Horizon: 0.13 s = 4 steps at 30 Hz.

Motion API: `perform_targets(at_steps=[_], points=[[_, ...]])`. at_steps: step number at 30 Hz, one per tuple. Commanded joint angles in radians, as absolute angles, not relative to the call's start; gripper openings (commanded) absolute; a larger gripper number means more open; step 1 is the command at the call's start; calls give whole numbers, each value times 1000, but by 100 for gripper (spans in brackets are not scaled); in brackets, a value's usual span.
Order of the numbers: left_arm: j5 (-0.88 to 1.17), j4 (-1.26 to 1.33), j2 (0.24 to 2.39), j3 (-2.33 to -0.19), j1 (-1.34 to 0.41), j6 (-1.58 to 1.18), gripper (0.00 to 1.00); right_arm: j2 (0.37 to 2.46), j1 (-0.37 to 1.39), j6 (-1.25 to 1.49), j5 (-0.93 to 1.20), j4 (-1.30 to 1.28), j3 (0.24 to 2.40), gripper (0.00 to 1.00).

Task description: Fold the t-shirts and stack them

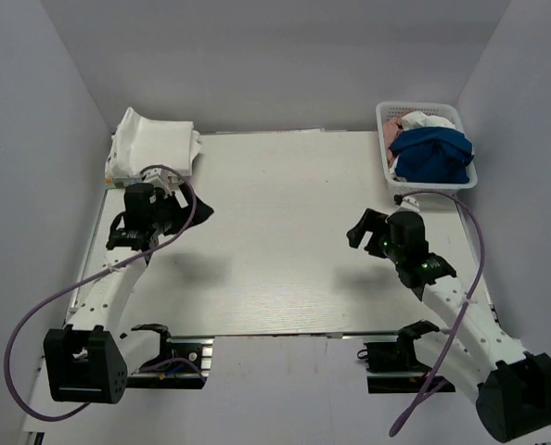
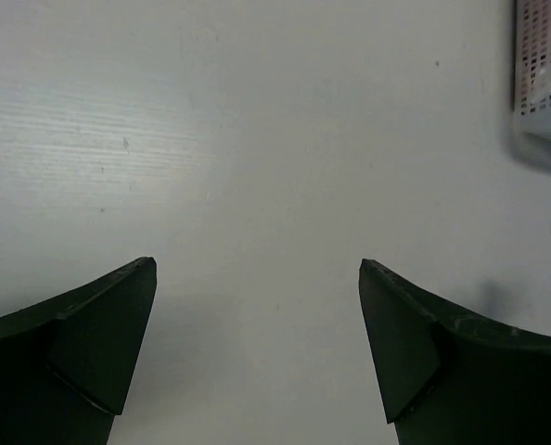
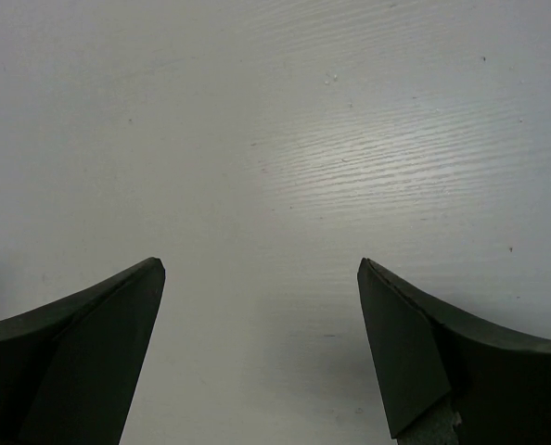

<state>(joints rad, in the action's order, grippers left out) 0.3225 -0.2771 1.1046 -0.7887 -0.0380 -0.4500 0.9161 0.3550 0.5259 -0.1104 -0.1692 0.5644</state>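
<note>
Jaws apart, left gripper (image 1: 194, 209) and right gripper (image 1: 359, 230) hang empty over the table (image 1: 285, 204); folded tees (image 1: 155, 144) fill the far-left corner. The blue tee (image 1: 431, 158), in the far-right basket (image 1: 424, 106), likely wants a single-layer pinch.

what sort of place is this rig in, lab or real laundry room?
Likely a lab test cell: plain grey walls box in a white table, left arm and right arm are bolted at its near edge, and a basket of t-shirts is staged far right.

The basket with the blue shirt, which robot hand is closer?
Right. The right hand is just short of the basket; the left hand is across the table by the folded white shirts.
</note>
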Motion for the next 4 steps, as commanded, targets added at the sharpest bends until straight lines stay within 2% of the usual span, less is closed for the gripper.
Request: perform_targets(at_steps=[1, 4], points=[[344, -216, 1016, -796, -46, -499, 100, 853, 354, 551, -127, -103, 517, 90], [327, -227, 1015, -807, -46, -499, 100, 810, 357, 545, -130, -109, 521, 90]])
